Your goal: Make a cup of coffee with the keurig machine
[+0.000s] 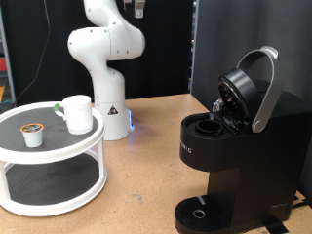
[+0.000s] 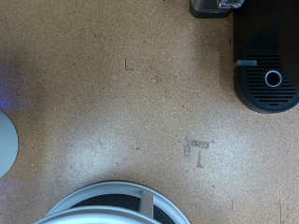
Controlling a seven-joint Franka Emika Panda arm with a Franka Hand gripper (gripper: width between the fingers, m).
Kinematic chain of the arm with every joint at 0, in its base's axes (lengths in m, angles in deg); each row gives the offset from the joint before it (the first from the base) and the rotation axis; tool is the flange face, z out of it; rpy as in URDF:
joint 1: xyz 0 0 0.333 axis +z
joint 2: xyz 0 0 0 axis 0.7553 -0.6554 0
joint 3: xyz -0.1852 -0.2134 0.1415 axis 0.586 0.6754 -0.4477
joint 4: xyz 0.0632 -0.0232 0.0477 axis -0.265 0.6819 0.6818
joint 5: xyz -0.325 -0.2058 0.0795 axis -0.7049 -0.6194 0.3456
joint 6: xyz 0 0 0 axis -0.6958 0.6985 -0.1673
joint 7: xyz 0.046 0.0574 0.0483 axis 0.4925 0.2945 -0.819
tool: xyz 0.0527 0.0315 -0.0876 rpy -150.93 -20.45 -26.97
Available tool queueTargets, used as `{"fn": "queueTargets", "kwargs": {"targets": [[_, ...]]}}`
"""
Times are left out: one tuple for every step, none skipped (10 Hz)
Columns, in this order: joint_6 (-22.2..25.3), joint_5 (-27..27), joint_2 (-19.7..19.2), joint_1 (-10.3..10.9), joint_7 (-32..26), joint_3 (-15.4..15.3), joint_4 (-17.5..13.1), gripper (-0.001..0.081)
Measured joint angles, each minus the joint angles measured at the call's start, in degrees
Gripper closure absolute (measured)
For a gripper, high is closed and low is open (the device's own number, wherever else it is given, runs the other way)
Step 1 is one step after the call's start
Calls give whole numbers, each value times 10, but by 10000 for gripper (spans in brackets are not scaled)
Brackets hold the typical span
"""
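Note:
The white cup [image 1: 78,113] stands upright on the top tier of a round white stand [image 1: 58,146] at the exterior view's left. A small white pod with a dark top [image 1: 33,134] sits beside it. The black keurig machine [image 1: 229,146] stands at the exterior view's right with its lid and silver handle [image 1: 265,88] raised and the pod chamber [image 1: 207,125] open. Its base and drip tray show in the wrist view [image 2: 269,75]. The gripper is high above the table. Only a dark bit of the hand [image 1: 137,8] shows at the exterior view's top edge, far from both.
The arm's white base [image 1: 109,107] stands on the wooden table [image 1: 146,175] between the stand and the machine. In the wrist view the stand's rim [image 2: 112,201] shows at one edge, with bare tabletop [image 2: 140,103] across the middle.

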Motion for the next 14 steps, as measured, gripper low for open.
{"fn": "queueTargets", "kwargs": {"targets": [[-1, 0, 0, 0, -1, 2, 0, -2], [-2, 0, 0, 0, -8, 11, 1, -2], [-4, -7, -1, -2, -25, 26, 1, -2], [-6, -19, -2, -5, -48, 45, 1, -2], [-8, -35, -5, -8, -71, 63, 1, -2], [-10, -52, -10, -11, -96, 80, -2, -2], [-11, -61, -15, -14, -111, 96, -9, -2], [-11, -61, -26, -15, -117, 105, -19, -2], [-10, -61, -26, -15, -116, 104, -18, -2], [-10, -62, -26, -15, -121, 106, -16, -2], [-13, -70, -27, -16, -139, 116, -14, -2], [-25, -80, -29, -18, -156, 133, -13, -2], [-35, -90, -33, -21, -172, 151, -13, -2], [-37, -107, -40, -24, -192, 167, -16, -2]]}}
